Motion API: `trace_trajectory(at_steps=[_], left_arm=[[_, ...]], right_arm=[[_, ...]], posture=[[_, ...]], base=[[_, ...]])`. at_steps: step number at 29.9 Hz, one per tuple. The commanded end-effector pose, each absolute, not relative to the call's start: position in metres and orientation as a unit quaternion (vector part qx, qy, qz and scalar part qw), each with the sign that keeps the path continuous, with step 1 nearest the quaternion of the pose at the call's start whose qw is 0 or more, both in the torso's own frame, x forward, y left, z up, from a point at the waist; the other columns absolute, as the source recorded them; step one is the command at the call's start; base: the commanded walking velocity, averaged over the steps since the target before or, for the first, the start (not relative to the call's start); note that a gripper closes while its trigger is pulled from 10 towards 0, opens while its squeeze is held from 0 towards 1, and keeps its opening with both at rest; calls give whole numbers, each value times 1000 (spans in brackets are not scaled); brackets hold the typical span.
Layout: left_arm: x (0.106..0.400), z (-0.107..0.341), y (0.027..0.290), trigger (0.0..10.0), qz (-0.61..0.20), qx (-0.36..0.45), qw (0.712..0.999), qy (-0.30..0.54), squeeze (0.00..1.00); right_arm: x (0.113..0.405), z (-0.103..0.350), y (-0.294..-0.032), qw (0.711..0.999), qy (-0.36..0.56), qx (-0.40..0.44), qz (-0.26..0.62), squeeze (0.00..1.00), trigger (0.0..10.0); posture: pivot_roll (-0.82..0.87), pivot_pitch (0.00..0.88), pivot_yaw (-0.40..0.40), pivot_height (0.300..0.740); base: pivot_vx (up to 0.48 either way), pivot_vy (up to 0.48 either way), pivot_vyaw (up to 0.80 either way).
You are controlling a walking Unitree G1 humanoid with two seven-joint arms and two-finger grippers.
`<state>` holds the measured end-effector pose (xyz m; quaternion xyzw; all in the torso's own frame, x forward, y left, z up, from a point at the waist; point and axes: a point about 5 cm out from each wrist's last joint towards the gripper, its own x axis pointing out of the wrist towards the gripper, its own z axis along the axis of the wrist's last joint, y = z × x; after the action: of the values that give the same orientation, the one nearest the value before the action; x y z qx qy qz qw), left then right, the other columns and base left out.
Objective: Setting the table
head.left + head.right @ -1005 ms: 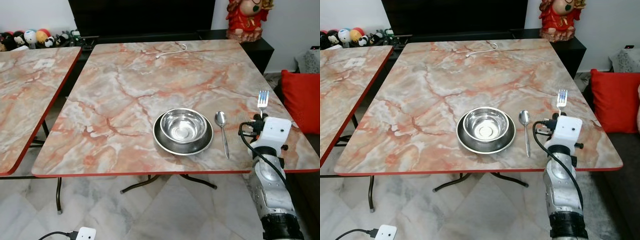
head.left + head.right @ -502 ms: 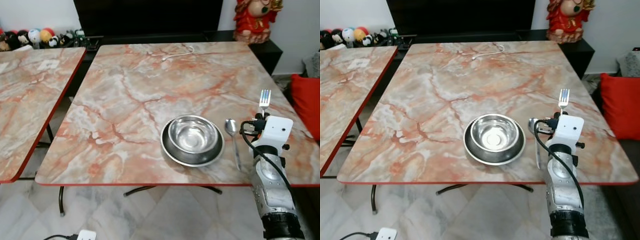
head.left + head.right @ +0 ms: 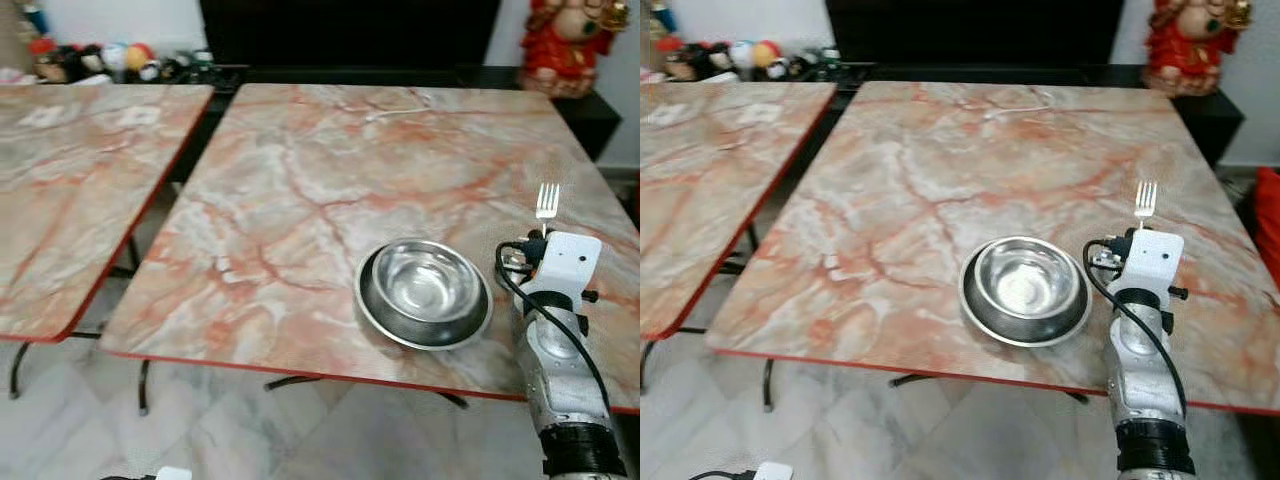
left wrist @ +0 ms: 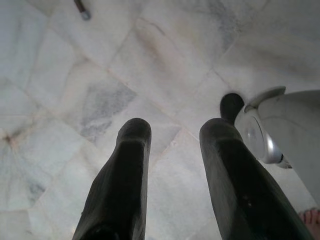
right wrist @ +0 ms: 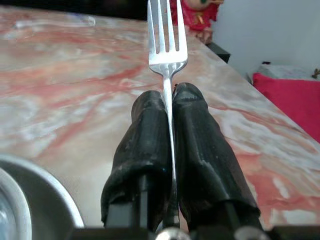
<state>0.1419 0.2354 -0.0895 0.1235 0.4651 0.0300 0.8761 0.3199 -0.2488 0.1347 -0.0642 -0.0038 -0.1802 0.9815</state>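
Item: fork, thin stiff steel, judged light and slippery, pinched by its handle in my right pincer, tines standing beyond my fingertips, bowl just to my left; left pincer released.

No text, label, brand, number or sign can be read anywhere in these pictures.

obstacle: bowl on plate left of right tool | free: bare table ahead
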Motion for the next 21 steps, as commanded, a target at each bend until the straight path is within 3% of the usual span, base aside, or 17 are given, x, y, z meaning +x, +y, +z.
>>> trace_trajectory(at_steps=[1, 6, 10, 21], left_arm=[[140, -90, 236, 10000, 27, 127, 872, 472, 0], [140, -90, 237, 10000, 24, 129, 872, 472, 0], [143, -89, 236, 10000, 18, 132, 873, 469, 0], [147, -88, 233, 10000, 17, 128, 876, 465, 0]], right_arm=[[314, 136, -267, 976, 18, -77, -202, 0, 10000], [313, 132, -277, 975, 65, -73, -200, 0, 10000], [313, 112, -280, 972, 131, -16, -194, 0, 10000], [316, 103, -280, 970, 190, 37, -147, 0, 10000]], posture=[[-94, 60, 39, 740], [-95, 50, 42, 740], [-90, 30, 42, 740], [-92, 49, 39, 740]], base=[[0, 0, 0], [0, 0, 0], [0, 0, 0], [0, 0, 0]])
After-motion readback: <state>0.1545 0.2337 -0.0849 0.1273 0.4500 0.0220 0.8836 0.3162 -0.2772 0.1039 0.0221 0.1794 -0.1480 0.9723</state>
